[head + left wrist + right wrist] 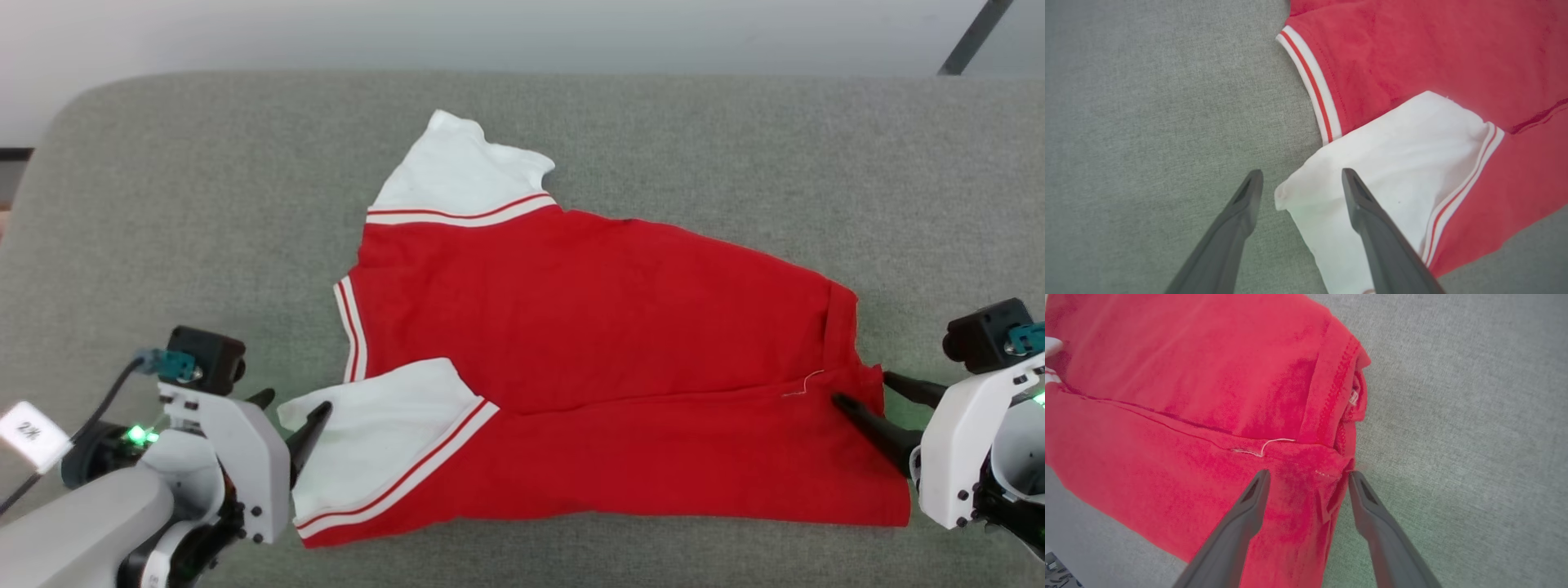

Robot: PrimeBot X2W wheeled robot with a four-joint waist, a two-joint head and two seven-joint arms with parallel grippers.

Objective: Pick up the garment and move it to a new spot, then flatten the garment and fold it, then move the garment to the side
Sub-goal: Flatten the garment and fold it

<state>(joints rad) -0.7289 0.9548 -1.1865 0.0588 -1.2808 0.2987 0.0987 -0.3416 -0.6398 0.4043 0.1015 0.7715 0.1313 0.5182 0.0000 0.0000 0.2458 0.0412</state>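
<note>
- Roughly mid-counter lies the garment, a red T-shirt with white short sleeves. The sleeve end is toward the robot's left, the hem toward its right.
- The counter has a grey fabric cover. Its right end is cut off by the head view's edge.
- A near strip of the shirt is doubled up over the body along a line running from sleeve to hem. The layers under it are hidden.
- The far sleeve sticks out beyond the body, with its tip rumpled.
- The near sleeve lies on top of the red cloth, its striped trim showing.
- A loose white thread sits on the fold line by the hem.
- A small white label is tucked among the hem layers and is too small to read.
- A white tag hangs on the left arm's cable; its marking looks like "2K".
- The left forearm runs off the bottom-left corner of the head view. The right arm is cut by the frame's right edge.
- Left tool: fingers spread, straddling the free corner of the near sleeve. One finger is over white cloth, the other over bare counter. It grips nothing. Whether the tips touch down cannot be told.
- Right tool: fingers spread, straddling the hem edge at the fold line. One finger is over red cloth, the other just outside it over the counter. It grips nothing, and contact is unclear.
</note>
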